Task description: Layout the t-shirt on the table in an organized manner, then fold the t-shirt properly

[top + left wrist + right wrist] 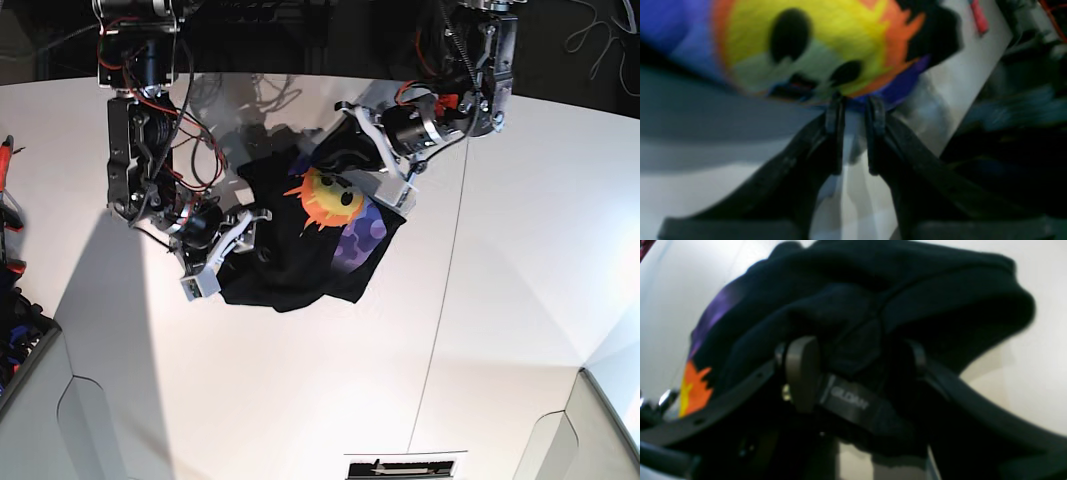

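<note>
The black t-shirt (300, 260) hangs bunched between my two grippers above the white table (500, 350), with its sun-face graphic facing up. In the left wrist view my left gripper (856, 103) pinches the purple edge of the t-shirt (826, 33) just below the sun face. In the base view that left gripper (335, 160) is at the shirt's far right side. My right gripper (860, 356) is shut on the black t-shirt (907, 280) by the collar label. In the base view the right gripper (235, 235) is at the shirt's left edge.
A thin dark seam (440, 330) runs across the table right of the shirt. Cut-out corners (80, 400) lie at the near left and near right. Red-handled tools (8, 220) sit at the left edge. A small dark panel (400, 467) sits at the near edge.
</note>
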`<action>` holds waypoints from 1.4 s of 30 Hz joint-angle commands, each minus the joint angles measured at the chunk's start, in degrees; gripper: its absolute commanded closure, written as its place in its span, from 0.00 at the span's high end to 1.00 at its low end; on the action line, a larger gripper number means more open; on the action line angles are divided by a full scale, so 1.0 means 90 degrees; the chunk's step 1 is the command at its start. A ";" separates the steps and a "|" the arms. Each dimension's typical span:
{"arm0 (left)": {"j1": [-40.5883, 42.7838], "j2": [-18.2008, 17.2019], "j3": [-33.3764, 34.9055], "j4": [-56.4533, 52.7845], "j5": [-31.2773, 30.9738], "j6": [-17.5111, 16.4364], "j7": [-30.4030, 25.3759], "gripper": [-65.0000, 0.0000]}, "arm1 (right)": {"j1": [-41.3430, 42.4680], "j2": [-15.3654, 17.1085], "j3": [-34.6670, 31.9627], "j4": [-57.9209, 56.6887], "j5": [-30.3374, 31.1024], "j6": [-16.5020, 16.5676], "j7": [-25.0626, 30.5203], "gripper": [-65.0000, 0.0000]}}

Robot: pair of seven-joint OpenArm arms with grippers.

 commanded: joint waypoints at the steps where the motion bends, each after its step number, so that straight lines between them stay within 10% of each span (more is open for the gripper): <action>1: -0.0087 0.0199 0.0007 0.0104 -0.0182 -0.0108 -0.0136 0.17 | 0.0253 -0.0022 0.0000 0.0058 0.0100 0.0019 0.0119 0.00; 15: 0.0148 0.0112 -0.0117 0.2091 -0.0597 -0.0108 0.0537 0.17 | 0.0685 0.0248 0.0554 0.1144 0.0707 0.0017 -0.0595 0.00; 20: 0.0954 -0.0624 -0.0712 0.3075 -0.0624 -0.0108 0.0534 0.17 | -0.0515 0.0503 0.1190 0.2608 0.1350 0.0019 -0.0959 0.00; 31: 0.3694 -0.0758 -0.2968 0.3213 -0.0588 -0.0108 0.0872 0.17 | -0.4269 0.1124 0.2399 0.4709 0.1950 0.0024 -0.1343 0.00; 37: 0.4753 -0.0860 -0.2958 0.2378 0.0452 -0.0108 0.0937 0.17 | -0.5955 0.1375 0.2407 0.4738 0.2127 0.0027 -0.1341 0.00; 42: 0.4585 -0.1877 -0.1880 0.0393 0.0551 -0.0108 0.0678 0.17 | -0.7150 0.1253 0.2407 0.4733 0.1707 0.0034 -0.1343 0.00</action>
